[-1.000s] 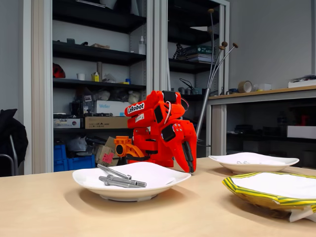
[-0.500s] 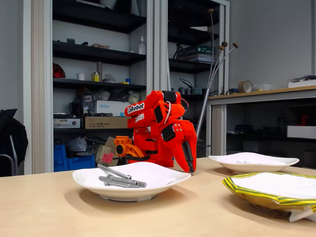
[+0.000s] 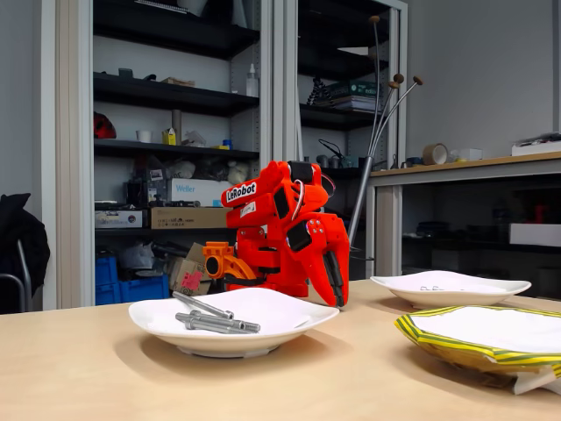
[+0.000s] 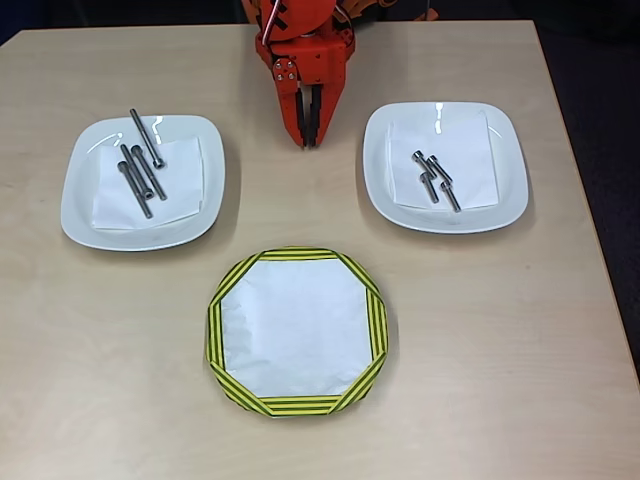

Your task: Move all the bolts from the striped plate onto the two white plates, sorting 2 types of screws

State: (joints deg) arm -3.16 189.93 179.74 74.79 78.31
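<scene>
Several long slim bolts (image 4: 140, 170) lie on the left white plate (image 4: 80, 215). Several short stubby bolts (image 4: 435, 180) lie on the right white plate (image 4: 500, 205). The striped plate (image 4: 215, 330) sits nearer the table's front, and its white centre is bare. My orange gripper (image 4: 308, 140) rests shut, tips down on the table between the two white plates, holding nothing. In the fixed view the long bolts (image 3: 215, 322) show on the near white plate (image 3: 289, 320). Behind it there are the gripper (image 3: 337, 298) and the other white plate (image 3: 456, 294), and to its right the striped plate (image 3: 438, 344).
My folded orange arm (image 3: 280, 228) sits at the table's back edge. Shelves and a side counter stand behind the table. The wooden tabletop (image 4: 500, 380) is open around and in front of the plates.
</scene>
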